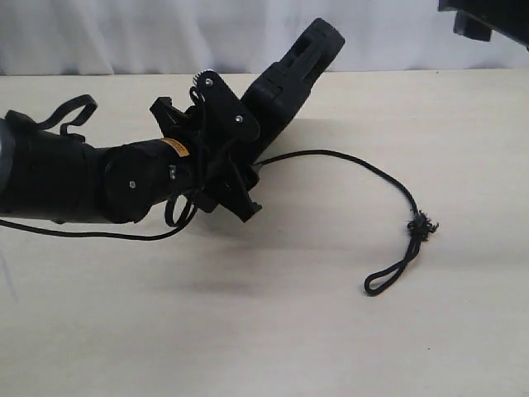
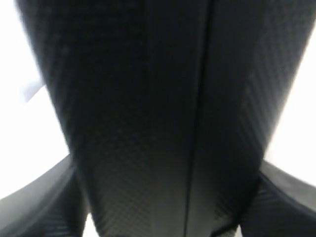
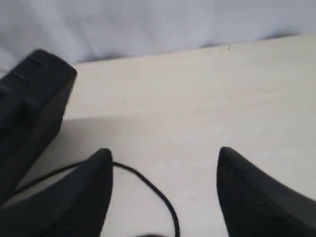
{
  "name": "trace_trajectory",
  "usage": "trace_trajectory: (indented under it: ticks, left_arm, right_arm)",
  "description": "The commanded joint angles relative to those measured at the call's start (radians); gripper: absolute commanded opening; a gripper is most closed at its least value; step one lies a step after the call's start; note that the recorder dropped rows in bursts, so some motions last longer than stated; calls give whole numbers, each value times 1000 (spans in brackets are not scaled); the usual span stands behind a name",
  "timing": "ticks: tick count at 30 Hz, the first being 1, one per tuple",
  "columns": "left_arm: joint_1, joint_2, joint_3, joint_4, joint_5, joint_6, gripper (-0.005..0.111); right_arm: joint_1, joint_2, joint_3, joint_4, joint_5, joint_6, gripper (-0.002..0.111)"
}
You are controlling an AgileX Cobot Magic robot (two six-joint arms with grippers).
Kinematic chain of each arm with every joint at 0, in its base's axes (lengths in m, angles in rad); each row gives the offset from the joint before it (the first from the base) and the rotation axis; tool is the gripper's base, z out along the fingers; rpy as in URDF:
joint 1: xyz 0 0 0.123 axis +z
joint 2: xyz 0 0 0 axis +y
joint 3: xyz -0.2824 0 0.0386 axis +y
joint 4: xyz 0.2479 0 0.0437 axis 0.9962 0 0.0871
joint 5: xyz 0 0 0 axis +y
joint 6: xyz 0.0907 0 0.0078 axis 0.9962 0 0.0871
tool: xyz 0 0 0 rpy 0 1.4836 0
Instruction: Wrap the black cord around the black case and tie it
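Note:
The black case (image 1: 297,70) is tilted up off the table, one end raised toward the back. My left gripper (image 1: 240,161) is shut on its lower end. In the left wrist view the black case (image 2: 163,108) fills the frame between the two fingers (image 2: 34,207). The black cord (image 1: 364,161) runs out from under the case and curves right to a frayed knot (image 1: 422,225) and a small loop (image 1: 387,275). My right gripper (image 3: 163,158) hangs open above the black cord (image 3: 153,190), apart from it, with the black case (image 3: 29,113) off to one side.
The pale wooden table (image 1: 331,331) carries the things, with a white curtain (image 1: 124,33) behind it. A dark part of the right arm (image 1: 488,16) shows in the top right corner. Thin robot cables (image 1: 74,231) trail from the left arm.

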Motion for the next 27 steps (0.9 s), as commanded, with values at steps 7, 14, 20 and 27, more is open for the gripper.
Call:
trace_trajectory:
  ticks: [7, 14, 20, 27]
  left_arm:
    - [-65, -15, -11, -179, -3, -9, 0]
    - [-70, 31, -11, -217, -17, 131, 0]
    - [-70, 48, -11, -218, -20, 133, 0]
    - [-70, 48, -11, -218, 2, 133, 0]
  right_arm:
    - [-99, 174, -78, 554, 149, -997, 43]
    - [-22, 246, 147, 417, 249, -1775, 43]
    - [-22, 262, 340, 414, 50, -2113, 43]
    - [-19, 421, 390, 422, -112, -2174, 36]
